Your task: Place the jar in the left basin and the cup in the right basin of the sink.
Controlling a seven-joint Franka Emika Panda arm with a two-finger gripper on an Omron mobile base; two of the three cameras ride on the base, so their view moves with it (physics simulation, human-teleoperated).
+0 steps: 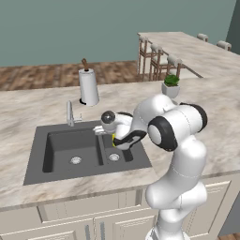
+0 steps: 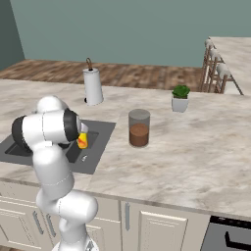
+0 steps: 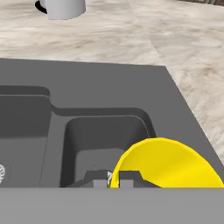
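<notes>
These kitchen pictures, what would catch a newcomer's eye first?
The bright yellow cup, pinched at its rim by the shut pincer over the right basin of the dark grey sink. Next, the brown and grey jar standing alone on the marble counter, right of the sink.

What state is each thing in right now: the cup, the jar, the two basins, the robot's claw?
Cup: held in the gripper, over the right basin, not yet set down.
Gripper: shut on the cup's rim.
Jar: upright on the counter, right of the sink, untouched.
Left basin: nothing in it, drain bare.
Right basin: nothing resting in it yet.
Paper-towel roll: upright behind the sink.
Plant pot: upright on the counter.
</notes>
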